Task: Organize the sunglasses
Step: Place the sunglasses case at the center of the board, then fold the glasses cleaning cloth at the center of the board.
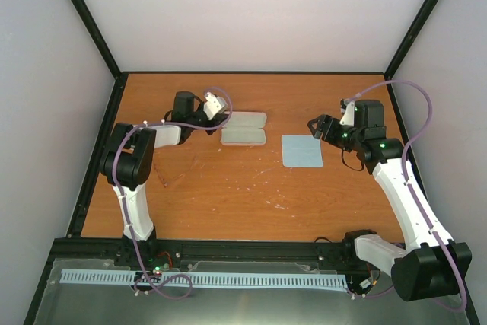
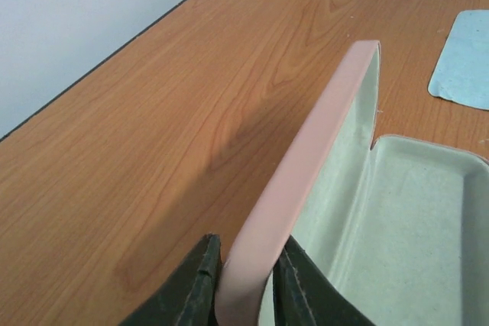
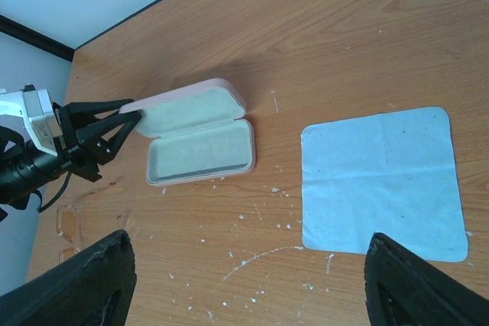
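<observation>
Top view: open pink case (image 1: 243,137) sat on the table (image 1: 228,203) at about 12 o'clock from the table's middle, pale green lining showing. Its lid (image 1: 248,120) was on the 12 o'clock side of the base. The left gripper (image 1: 218,104) was at 10 o'clock of the case, and in the left wrist view its fingers (image 2: 197,284) were clamped on the pink edge of the lid, one each side, touching it. There the lid stood nearly upright above the base. A blue cloth (image 1: 302,151) lay flat at 3 o'clock of the case, near it but not touching. The right gripper (image 1: 316,128) was at 1 o'clock of the cloth; it was well above the table, not touching it. In the right wrist view its fingers (image 3: 92,280) were spread wide, grasping nothing, with the cloth and case both in sight between them. In that same view a faint glasses-shaped outline (image 3: 67,228) lay on the table at 7 o'clock of the case, just below the left gripper. It was too dim to say for sure that it was the sunglasses.
</observation>
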You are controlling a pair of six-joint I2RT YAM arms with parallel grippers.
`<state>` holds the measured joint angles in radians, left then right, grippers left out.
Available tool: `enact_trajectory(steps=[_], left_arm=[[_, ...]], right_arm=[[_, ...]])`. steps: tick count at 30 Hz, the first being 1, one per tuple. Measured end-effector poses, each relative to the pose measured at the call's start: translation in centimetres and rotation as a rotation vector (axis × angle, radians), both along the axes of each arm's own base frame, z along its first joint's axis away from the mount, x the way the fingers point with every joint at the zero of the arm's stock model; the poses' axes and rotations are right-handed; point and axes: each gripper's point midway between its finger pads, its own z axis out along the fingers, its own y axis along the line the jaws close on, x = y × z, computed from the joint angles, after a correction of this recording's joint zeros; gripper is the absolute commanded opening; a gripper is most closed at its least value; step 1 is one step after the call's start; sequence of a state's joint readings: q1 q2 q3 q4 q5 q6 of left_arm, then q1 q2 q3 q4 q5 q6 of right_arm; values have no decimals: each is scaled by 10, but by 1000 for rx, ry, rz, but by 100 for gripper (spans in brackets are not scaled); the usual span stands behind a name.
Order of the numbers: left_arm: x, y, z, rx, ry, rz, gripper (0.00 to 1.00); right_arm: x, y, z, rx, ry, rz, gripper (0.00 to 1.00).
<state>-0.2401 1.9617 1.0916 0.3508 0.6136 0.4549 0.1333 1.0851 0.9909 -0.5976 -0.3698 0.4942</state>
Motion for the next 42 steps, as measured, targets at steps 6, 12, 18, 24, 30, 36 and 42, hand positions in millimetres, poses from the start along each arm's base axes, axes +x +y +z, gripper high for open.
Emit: enact_trajectory(steps=[6,12,18,24,30,36,42], left_arm=[[-6,1,-9,8,19,-8,36],[-9,-1,-9,5,23,-25,56],[-11,-1,-10,5,35,-27,63],[-5,9,9,7,36,63,66],[4,22,52,-18,-21,178,67],[4,30,96,-72,-71,238,67],[1,31,108,-87,-81,249,66]], right_arm=[[1,0,1,-1,-4,1,80],[0,0,0,-3,-4,2,80],[1,-8,-9,-45,31,-34,57],[13,-31,-66,-202,242,-106,27],[36,-41,-137,-336,466,-53,36],[72,-41,-172,-390,530,14,32],[88,-40,-193,-420,556,56,32]])
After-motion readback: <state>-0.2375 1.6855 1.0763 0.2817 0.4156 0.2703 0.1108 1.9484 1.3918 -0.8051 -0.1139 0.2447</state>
